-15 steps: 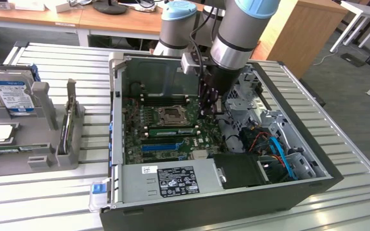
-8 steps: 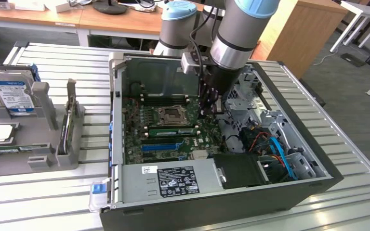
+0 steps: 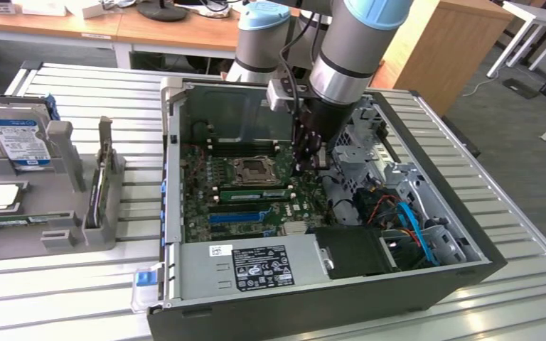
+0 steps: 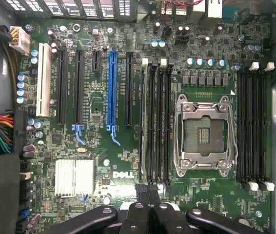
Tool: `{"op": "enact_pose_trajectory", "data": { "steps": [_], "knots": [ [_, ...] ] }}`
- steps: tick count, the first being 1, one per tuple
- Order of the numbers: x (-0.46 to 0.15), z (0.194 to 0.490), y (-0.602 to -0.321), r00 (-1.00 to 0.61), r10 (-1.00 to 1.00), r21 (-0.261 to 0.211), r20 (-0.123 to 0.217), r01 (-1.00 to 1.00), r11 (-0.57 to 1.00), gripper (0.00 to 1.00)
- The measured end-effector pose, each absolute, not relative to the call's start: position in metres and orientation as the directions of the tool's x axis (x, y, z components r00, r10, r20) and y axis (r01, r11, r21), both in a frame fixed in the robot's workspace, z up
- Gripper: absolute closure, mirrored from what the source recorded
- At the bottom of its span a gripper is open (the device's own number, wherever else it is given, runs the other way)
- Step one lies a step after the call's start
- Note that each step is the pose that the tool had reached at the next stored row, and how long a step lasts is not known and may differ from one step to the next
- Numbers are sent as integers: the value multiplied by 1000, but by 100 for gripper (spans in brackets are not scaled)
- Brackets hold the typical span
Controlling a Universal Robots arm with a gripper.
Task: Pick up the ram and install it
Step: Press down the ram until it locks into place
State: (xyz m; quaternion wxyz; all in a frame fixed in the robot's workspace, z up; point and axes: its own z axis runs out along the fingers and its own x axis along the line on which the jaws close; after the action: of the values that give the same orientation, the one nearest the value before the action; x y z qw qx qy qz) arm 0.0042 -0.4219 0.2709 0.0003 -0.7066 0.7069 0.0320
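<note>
The ram [image 3: 249, 193], a long green stick with dark chips, stands on edge in a memory slot of the motherboard, between the CPU socket [image 3: 251, 169] and the blue slot. In the wrist view the ram [image 4: 143, 126] shows as a thin pale edge in the slot nearest the black expansion slots. My gripper [image 3: 306, 165] hangs inside the open computer case, just above the board by the end of the ram towards the exterior view's right. In the wrist view my gripper [image 4: 147, 189] has its black fingertips pressed together over the end of the memory slots, with nothing between them.
A grey holder [image 3: 55, 213] at the exterior view's left carries a blue-labelled hard drive [image 3: 17, 138] and an upright board [image 3: 100, 181]. The case walls [image 3: 170, 156], the power supply [image 3: 254, 266] and blue and orange cables [image 3: 406, 220] crowd the motherboard. Another memory bank [image 4: 254, 126] lies beyond the socket.
</note>
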Motion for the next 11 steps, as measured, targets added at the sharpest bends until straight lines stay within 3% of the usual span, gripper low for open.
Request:
{"op": "enact_pose_trajectory", "data": {
  "steps": [11],
  "knots": [
    [4, 269, -422, -1, -999, 45, -46, -999, -1, 89]
  ]
}}
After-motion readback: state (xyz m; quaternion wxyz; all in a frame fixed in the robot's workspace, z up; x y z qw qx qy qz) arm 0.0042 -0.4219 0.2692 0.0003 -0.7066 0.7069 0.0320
